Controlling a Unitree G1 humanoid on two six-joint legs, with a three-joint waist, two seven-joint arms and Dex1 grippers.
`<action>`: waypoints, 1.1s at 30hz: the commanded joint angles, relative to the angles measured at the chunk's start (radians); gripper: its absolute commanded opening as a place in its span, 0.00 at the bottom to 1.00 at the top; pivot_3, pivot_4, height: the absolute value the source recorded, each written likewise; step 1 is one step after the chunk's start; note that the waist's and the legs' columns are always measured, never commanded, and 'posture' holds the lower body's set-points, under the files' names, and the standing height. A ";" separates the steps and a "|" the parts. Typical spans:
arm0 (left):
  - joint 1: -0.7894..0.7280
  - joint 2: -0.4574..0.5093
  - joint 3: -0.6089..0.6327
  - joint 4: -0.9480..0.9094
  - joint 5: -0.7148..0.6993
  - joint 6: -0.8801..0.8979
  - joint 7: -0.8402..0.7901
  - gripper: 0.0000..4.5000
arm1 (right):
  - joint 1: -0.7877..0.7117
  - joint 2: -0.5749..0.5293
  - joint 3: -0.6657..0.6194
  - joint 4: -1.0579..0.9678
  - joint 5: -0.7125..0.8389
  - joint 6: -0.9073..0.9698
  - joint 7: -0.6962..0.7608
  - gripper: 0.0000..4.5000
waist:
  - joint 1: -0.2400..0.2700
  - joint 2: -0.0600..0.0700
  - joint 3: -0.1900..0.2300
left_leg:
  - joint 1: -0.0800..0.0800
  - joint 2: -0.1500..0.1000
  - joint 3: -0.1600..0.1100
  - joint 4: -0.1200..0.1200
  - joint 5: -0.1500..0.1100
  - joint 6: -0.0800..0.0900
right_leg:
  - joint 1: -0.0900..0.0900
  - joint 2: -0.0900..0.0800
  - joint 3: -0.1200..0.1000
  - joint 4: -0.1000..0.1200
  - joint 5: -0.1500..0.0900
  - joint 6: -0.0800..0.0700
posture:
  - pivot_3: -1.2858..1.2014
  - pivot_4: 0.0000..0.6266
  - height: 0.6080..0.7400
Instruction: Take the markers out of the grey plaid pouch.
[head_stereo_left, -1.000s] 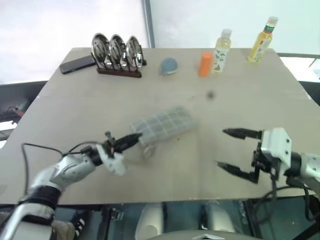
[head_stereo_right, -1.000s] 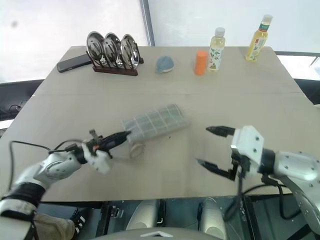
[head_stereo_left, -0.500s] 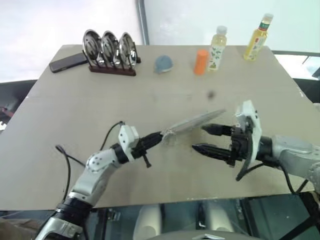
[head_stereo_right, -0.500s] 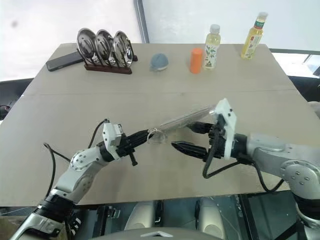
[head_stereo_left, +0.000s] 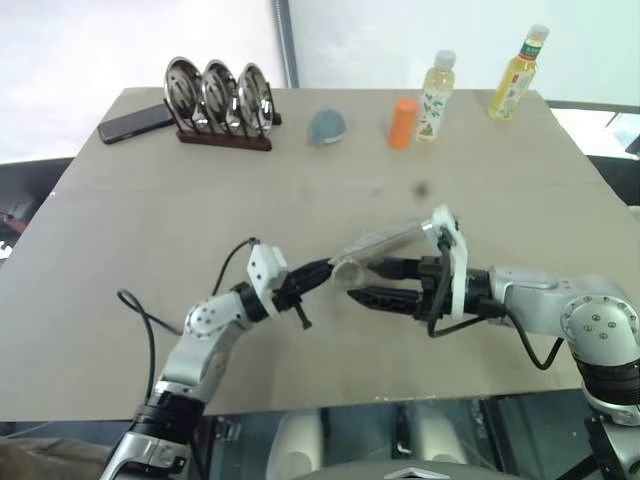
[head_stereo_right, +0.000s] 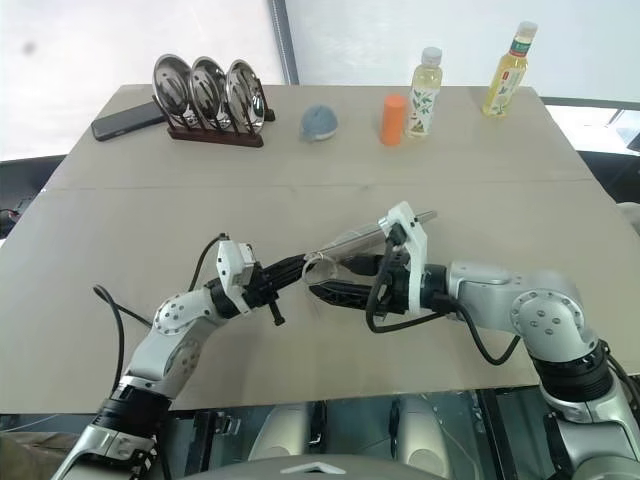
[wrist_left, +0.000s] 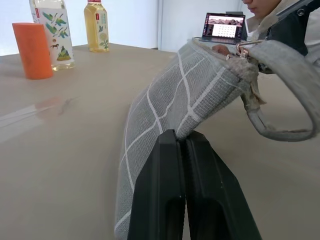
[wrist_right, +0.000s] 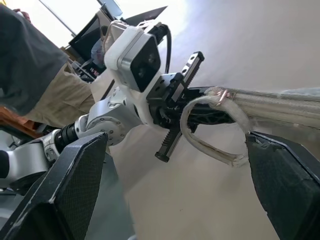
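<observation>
Pouch held aloft by one corner, second tool closing in on its loop end

Nearest, the left tool (head_stereo_left: 318, 272) is clamped shut on an edge of the grey plaid pouch (head_stereo_left: 385, 241), which hangs lifted off the tabletop (head_stereo_left: 150, 220), slanting toward 2 o'clock; from that thin pinch the fabric could slip free if tugged. Just beside it at 3 o'clock, the right tool (head_stereo_left: 368, 281) stands wide open, its fingers straddling the cord loop (wrist_right: 212, 131); it may catch only the loop rather than the mouth, leaving the pouch closed. The markers are hidden, presumably inside; tipped carelessly, they could spill and roll. Far off at 1 o'clock stand the orange cylinder (head_stereo_left: 404, 124) and bottles (head_stereo_left: 440, 87), well apart.
</observation>
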 joint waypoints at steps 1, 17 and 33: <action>-0.024 -0.027 0.022 -0.035 0.030 0.017 0.018 0.01 | -0.030 0.013 -0.005 -0.001 0.042 0.014 0.009 1.00 | 0.000 0.000 0.000 | 0.000 0.000 0.000 0.000 0.000 0.000 | 0.000 0.000 0.000 0.000 0.000 0.000 | 0.52 0.24 1.00; -0.049 -0.100 0.021 -0.081 0.124 0.064 0.059 0.00 | -0.146 0.175 0.045 0.165 -0.118 0.041 0.017 0.91 | 0.000 0.000 0.000 | -0.001 0.000 -0.001 0.000 0.000 0.000 | 0.000 0.000 -0.001 0.000 0.000 0.001 | 0.52 0.24 1.00; -0.013 -0.117 0.084 -0.042 0.106 -0.001 0.015 0.00 | -0.127 0.004 -0.186 0.159 -0.158 0.040 0.103 0.02 | -0.001 0.000 0.000 | -0.002 0.000 -0.001 0.000 0.000 0.000 | -0.001 0.000 -0.001 -0.001 0.000 0.000 | 0.52 0.24 1.00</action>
